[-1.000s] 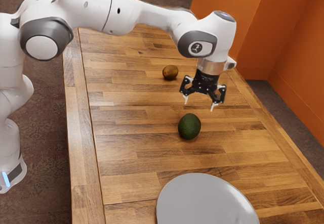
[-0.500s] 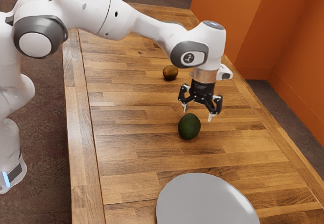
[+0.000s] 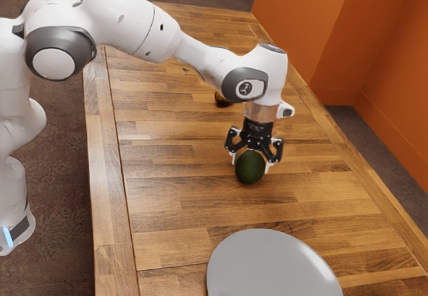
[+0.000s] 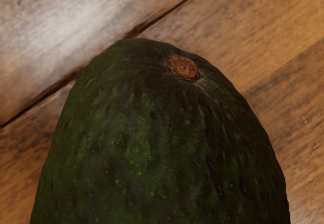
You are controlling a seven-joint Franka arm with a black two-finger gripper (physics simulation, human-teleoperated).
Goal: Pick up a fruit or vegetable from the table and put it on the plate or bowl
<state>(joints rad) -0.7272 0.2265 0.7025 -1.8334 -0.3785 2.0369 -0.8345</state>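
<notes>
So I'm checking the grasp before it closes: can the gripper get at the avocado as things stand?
Probably yes. The gripper hangs open right over the avocado, fingers to either side of its top, with nothing between them and the fruit.

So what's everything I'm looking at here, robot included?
Avocado: one, dark green, mid-table, under the gripper.
Small brown fruit: one, brown, farther back, partly hidden behind the arm.
Plate: one, grey, at the table's near end.
Table: one, brown wood planks.
Walls: orange, at the exterior view's right.
Arm: one, white and grey, reaching in from the exterior view's left.
Gripper: one, black, open, fingers either side of the avocado.
</notes>
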